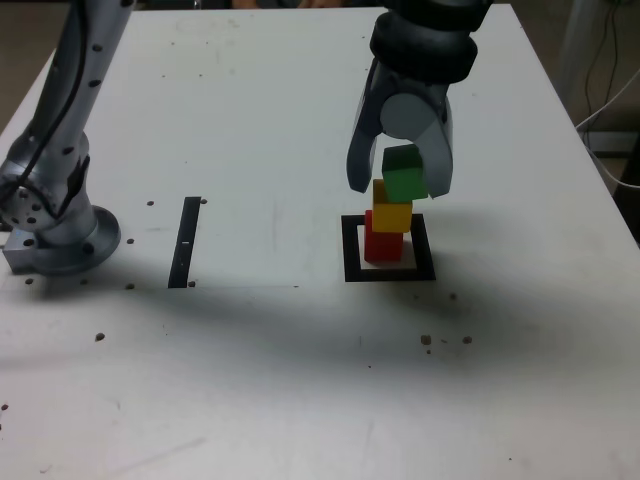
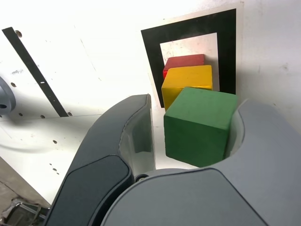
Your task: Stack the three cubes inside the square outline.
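Between the parted fingers of the grey claw, nearer one, the matte green cube sat atop the matte yellow cube and red cube inside the black square outline; a brushing finger could have toppled it.

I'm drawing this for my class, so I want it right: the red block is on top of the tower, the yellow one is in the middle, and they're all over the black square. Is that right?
Not quite: the green block is on top, and the red block is at the bottom. The exterior view shows it. The rest is right.
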